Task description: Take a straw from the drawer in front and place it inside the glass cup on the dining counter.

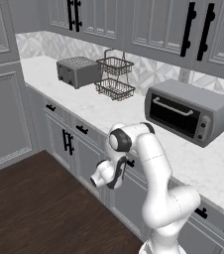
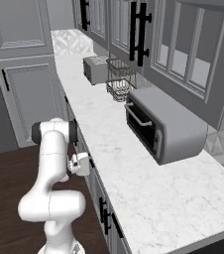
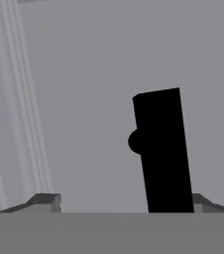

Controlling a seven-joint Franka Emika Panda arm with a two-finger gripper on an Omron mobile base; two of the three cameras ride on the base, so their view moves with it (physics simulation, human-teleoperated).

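Grey shaker-style kitchen, dark wood plank floor, white marble-look worktop running over a row of grey base cabinets. On the worktop: boxy grey toaster at the far end, two-tier black wire basket just beside it, then a grey toaster oven with a dark glass door and bar handle nearer the robot, apart from the basket. Grey wall cabinets with vertical black handles hang above

White arm is folded low, hand pointed at the cabinet fronts just under the worktop edge. Two-finger gripper sits right up against the wide grey panelled drawer; left base view has the hand at the drawer row, right base view has it tucked beside the cabinet face below the counter lip

Hand view: drawer's short black bar handle stands close in front of the camera, slightly tilted, one round standoff showing on its left side. Both grey finger tips poke up at the bottom, one far left and one just right of the handle's lower end, so the handle sits between them nearer the right finger. Jaws are spread wide, no pinch on the bar visible; can't tell if the right finger touches it

Drawer front looks flush with the cabinet face, closed
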